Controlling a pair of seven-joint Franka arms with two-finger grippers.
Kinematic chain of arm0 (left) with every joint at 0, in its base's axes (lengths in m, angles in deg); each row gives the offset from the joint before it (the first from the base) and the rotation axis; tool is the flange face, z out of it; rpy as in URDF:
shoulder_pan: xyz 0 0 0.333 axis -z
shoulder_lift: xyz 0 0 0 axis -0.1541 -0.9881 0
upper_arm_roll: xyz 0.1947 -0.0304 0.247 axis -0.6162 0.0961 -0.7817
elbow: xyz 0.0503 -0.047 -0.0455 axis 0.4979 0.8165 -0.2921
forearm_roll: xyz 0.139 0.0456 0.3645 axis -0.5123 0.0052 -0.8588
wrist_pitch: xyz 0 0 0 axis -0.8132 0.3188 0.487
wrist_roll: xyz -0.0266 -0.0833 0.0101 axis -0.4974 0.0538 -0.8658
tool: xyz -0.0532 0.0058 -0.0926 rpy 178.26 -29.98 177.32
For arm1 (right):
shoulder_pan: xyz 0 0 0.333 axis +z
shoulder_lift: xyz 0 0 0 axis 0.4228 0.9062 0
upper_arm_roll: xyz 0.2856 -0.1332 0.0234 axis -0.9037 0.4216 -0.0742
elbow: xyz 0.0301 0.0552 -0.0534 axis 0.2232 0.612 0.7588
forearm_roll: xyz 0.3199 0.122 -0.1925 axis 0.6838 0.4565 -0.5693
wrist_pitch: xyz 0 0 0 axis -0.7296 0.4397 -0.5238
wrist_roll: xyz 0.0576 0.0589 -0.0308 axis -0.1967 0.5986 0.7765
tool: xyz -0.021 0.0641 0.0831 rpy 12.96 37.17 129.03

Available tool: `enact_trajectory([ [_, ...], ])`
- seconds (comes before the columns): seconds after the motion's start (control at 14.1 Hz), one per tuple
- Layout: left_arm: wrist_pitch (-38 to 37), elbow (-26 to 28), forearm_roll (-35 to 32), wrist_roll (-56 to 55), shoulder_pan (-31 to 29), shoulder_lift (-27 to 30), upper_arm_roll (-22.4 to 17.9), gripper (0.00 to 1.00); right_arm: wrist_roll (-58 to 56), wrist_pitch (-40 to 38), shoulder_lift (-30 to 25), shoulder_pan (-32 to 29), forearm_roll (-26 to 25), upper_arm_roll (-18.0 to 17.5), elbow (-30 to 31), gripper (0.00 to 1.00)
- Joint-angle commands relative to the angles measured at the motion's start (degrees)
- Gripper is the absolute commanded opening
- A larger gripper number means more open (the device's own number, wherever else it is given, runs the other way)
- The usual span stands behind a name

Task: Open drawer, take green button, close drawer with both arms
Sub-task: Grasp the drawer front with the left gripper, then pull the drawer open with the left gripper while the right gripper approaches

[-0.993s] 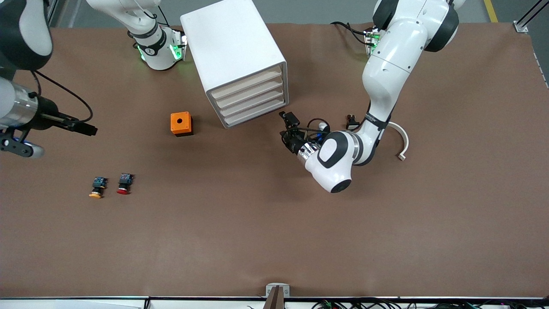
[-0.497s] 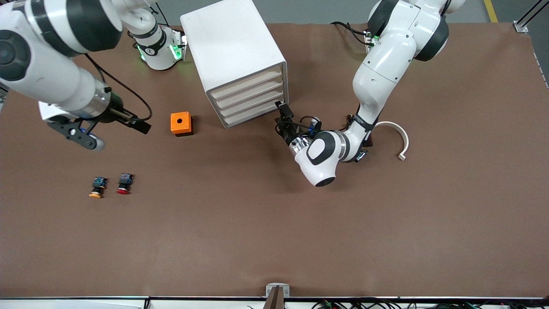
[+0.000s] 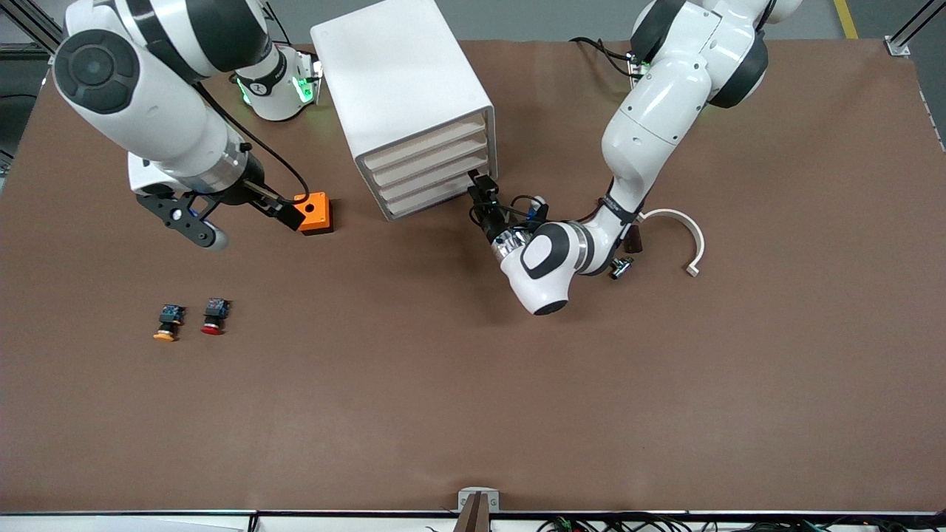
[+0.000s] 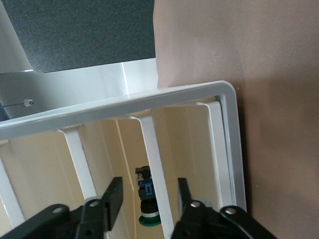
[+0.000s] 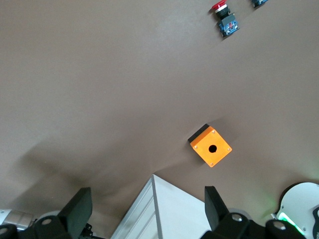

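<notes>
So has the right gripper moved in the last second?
Yes. The right gripper has swung in from the table's edge toward the orange box, now high above the table.

The left gripper faces the front of the cabinet, its fingers parted with a gap between them. Open cream compartments sit between white dividing bars. The button, green cap and blue back, shows between the fingers. Brown table lies beside the cabinet.
</notes>
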Motion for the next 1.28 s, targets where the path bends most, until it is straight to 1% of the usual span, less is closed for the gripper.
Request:
enact_trajectory([
  [0.0,-0.8,1.5,0.8,0.0,0.3,-0.3,0.3,0.49,4.2,1.4,1.5,2.2,0.6,0.6,-0.7,1.0],
  [0.14,-0.8,2.2,0.8,0.1,0.8,-0.3,0.5,0.49,6.8,3.1,2.5,3.4,0.6,0.6,-0.7,1.0],
  [0.35,-0.8,2.9,0.8,-0.1,1.1,-0.3,2.0,0.49,8.2,4.4,3.8,4.5,0.7,0.6,-0.9,1.0],
  [0.64,-0.8,3.0,0.9,-0.1,1.9,-1.1,2.5,0.49,8.5,5.4,5.2,4.5,3.6,0.6,-1.2,1.0],
  [0.78,-0.5,3.0,1.0,-0.1,1.9,-1.4,2.5,0.47,8.6,8.6,5.7,4.7,6.2,0.6,-1.2,1.0],
  [0.85,-0.2,3.0,1.0,-0.1,2.1,-1.4,2.5,0.45,8.6,9.3,6.0,4.7,6.5,0.6,-1.2,1.0],
  [1.06,-0.1,3.0,1.2,1.3,2.7,-1.5,2.5,0.39,9.3,9.5,8.1,5.8,6.2,0.7,-1.2,1.0],
  [1.21,-0.1,3.0,1.3,6.2,2.7,-1.5,2.5,0.34,12.9,9.8,9.8,6.8,5.7,0.7,-1.3,1.0],
])
